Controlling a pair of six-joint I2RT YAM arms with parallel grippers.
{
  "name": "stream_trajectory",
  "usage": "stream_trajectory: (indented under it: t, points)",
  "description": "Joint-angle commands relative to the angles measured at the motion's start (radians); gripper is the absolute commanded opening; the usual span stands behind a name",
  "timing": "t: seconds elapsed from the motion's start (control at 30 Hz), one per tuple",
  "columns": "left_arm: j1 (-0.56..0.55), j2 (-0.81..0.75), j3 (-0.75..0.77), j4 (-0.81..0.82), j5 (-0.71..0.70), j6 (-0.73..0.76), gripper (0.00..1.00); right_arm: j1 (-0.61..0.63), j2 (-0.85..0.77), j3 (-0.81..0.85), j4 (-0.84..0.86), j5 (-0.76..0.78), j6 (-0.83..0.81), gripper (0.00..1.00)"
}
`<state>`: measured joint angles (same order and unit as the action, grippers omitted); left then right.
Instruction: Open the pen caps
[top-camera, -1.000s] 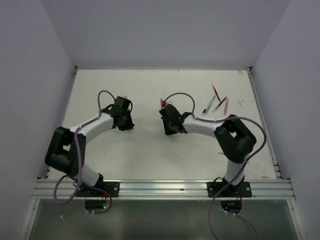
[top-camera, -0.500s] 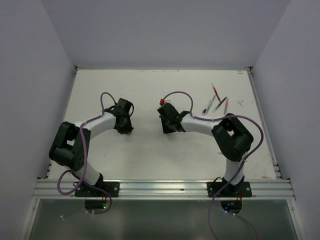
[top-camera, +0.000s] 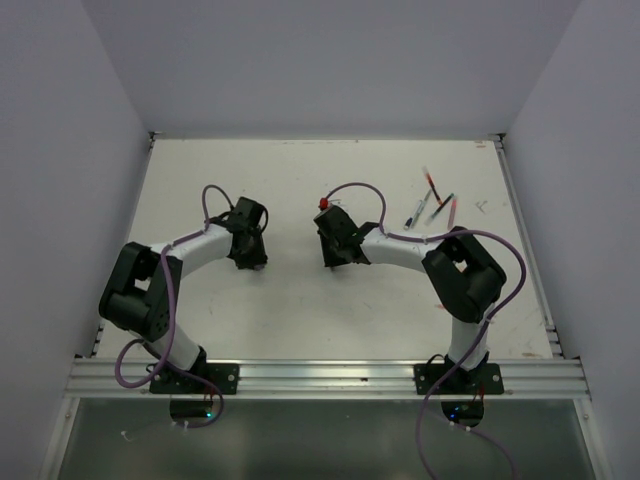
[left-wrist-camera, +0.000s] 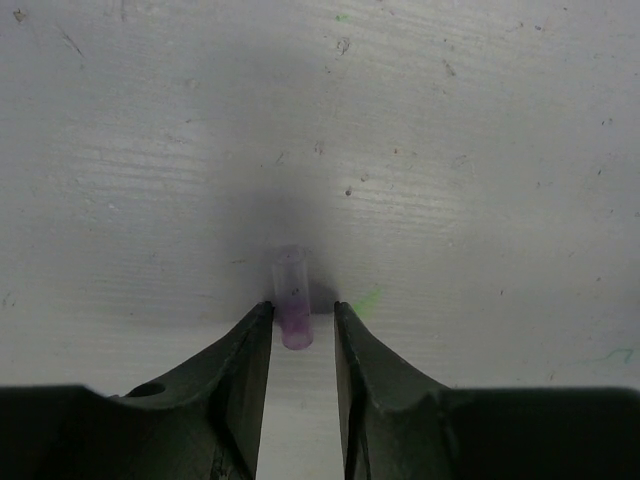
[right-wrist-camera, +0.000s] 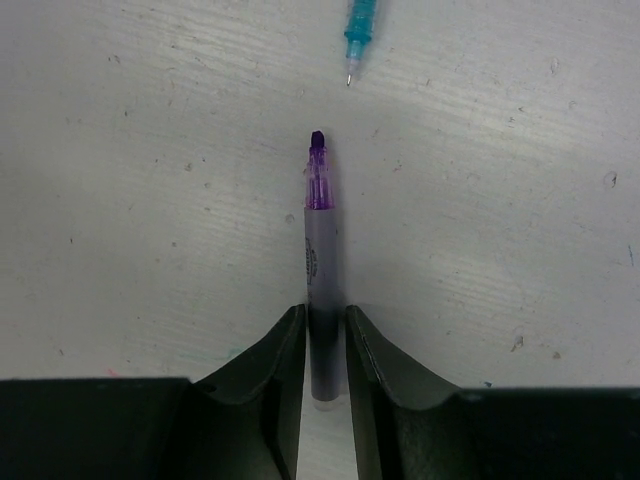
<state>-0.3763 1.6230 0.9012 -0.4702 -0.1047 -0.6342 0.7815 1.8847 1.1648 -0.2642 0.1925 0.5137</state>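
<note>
Purple-tinted clear pen cap sits between the narrowly parted jaws of the left gripper, its long axis pointing straight away (a sliver of gap shows on one side). Farther right, the right gripper has the uncapped purple-grey pen between its slightly parted jaws, tip aimed away toward a teal pen. The other pens lie nearer this arm.

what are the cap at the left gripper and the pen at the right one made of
The cap: likely clear plastic, purple-tinted, its far end see-through. The pen: probably matte grey plastic barrel, glossy translucent purple collar; the dark tip looks like felt.
</note>
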Motion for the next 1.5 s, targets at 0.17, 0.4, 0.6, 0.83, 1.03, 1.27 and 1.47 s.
stream_trajectory:
  t: [0.17, 0.4, 0.6, 0.83, 1.03, 1.27, 1.47]
  points:
    - [-0.006, -0.012, -0.021, -0.001, -0.027, 0.014, 0.39, 0.001, 0.039, 0.001, -0.004, 0.019, 0.006, 0.29]
    - [-0.006, -0.071, -0.008, -0.016, -0.058, 0.019, 0.49, 0.002, 0.024, 0.022, 0.000, 0.007, -0.040, 0.41]
    - [-0.006, -0.140, 0.002, -0.033, -0.072, 0.030, 0.51, 0.001, -0.034, 0.039, 0.002, 0.015, -0.070, 0.47]
    - [-0.004, -0.261, 0.067, -0.076, -0.064, 0.057, 0.55, -0.001, -0.143, 0.094, -0.035, 0.042, -0.109, 0.53]
    - [-0.006, -0.341, 0.071, -0.035, 0.020, 0.088, 0.58, -0.076, -0.167, 0.182, -0.128, 0.107, -0.122, 0.57]
    - [-0.006, -0.405, -0.016, 0.117, 0.210, 0.114, 0.58, -0.350, -0.113, 0.282, -0.225, 0.119, -0.099, 0.54]
    - [-0.007, -0.410, -0.044, 0.179, 0.281, 0.119, 0.61, -0.478, 0.019, 0.430, -0.325, 0.116, -0.086, 0.51]
